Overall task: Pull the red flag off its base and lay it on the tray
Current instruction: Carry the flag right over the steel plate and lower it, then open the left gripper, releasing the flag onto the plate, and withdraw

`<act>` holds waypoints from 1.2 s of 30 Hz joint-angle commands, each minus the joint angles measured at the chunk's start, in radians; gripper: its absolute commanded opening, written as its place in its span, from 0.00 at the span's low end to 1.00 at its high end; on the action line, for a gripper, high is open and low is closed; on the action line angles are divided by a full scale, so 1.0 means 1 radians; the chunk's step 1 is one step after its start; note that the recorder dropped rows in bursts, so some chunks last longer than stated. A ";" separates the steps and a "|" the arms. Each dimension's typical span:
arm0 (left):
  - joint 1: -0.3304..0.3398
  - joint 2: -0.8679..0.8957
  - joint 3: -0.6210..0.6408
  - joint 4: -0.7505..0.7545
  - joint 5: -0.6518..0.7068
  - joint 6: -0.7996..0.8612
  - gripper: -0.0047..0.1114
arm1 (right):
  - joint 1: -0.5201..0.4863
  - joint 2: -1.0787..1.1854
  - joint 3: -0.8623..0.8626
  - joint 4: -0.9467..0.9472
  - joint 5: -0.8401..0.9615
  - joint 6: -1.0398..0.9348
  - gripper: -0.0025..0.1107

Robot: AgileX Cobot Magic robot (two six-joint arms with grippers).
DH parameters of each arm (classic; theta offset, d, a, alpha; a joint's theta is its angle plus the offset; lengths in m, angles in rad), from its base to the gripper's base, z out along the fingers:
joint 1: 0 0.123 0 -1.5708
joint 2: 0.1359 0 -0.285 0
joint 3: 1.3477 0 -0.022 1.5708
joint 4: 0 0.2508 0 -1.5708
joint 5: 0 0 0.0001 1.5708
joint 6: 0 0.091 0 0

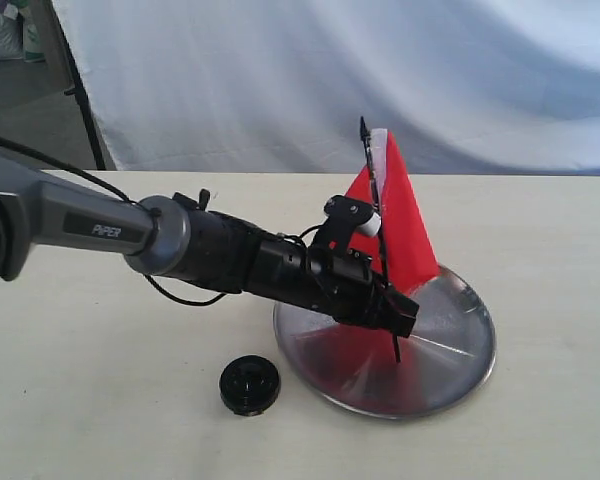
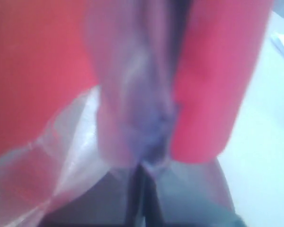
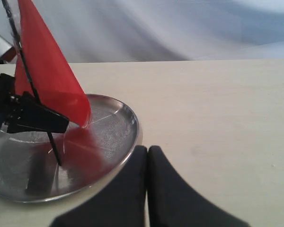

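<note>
Base (image 1: 249,385) only in exterior view

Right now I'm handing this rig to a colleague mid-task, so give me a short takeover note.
Left gripper: shut on the flag by its pole; flag upright over the tray.
Right gripper: shut, empty, beside the tray.
Base: empty, on the table beside the tray.
Done: flag off base.
Left: lay flag flat in tray, release.
</note>
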State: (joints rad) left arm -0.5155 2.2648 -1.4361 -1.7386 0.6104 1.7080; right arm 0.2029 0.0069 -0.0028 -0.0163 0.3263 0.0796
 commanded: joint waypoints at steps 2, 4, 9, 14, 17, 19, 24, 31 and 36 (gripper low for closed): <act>-0.006 0.080 -0.067 -0.006 0.019 -0.092 0.13 | 0.000 -0.007 0.003 -0.009 -0.006 -0.002 0.02; -0.006 0.094 -0.080 -0.006 0.019 -0.131 0.25 | 0.000 -0.007 0.003 -0.009 -0.006 -0.002 0.02; -0.006 0.101 -0.085 -0.006 0.016 -0.163 0.50 | 0.000 -0.007 0.003 -0.009 -0.006 -0.002 0.02; -0.006 0.101 -0.085 -0.006 0.024 -0.173 0.51 | 0.000 -0.007 0.003 -0.009 -0.006 -0.002 0.02; -0.006 0.101 -0.085 -0.006 0.080 -0.190 0.51 | 0.000 -0.007 0.003 -0.009 -0.006 -0.002 0.02; -0.006 0.101 -0.085 -0.006 0.134 -0.222 0.51 | 0.000 -0.007 0.003 -0.009 -0.006 -0.002 0.02; 0.006 0.097 -0.085 -0.006 0.245 -0.288 0.51 | 0.000 -0.007 0.003 -0.009 -0.006 -0.002 0.02; 0.147 -0.026 -0.085 -0.003 0.554 -0.327 0.05 | 0.000 -0.007 0.003 -0.009 -0.006 -0.002 0.02; 0.209 -0.116 -0.083 0.040 0.611 -0.362 0.04 | 0.000 -0.007 0.003 -0.009 -0.006 -0.002 0.02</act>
State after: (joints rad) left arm -0.3335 2.2056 -1.5173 -1.7198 1.1809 1.3634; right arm 0.2029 0.0069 -0.0028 -0.0163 0.3263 0.0796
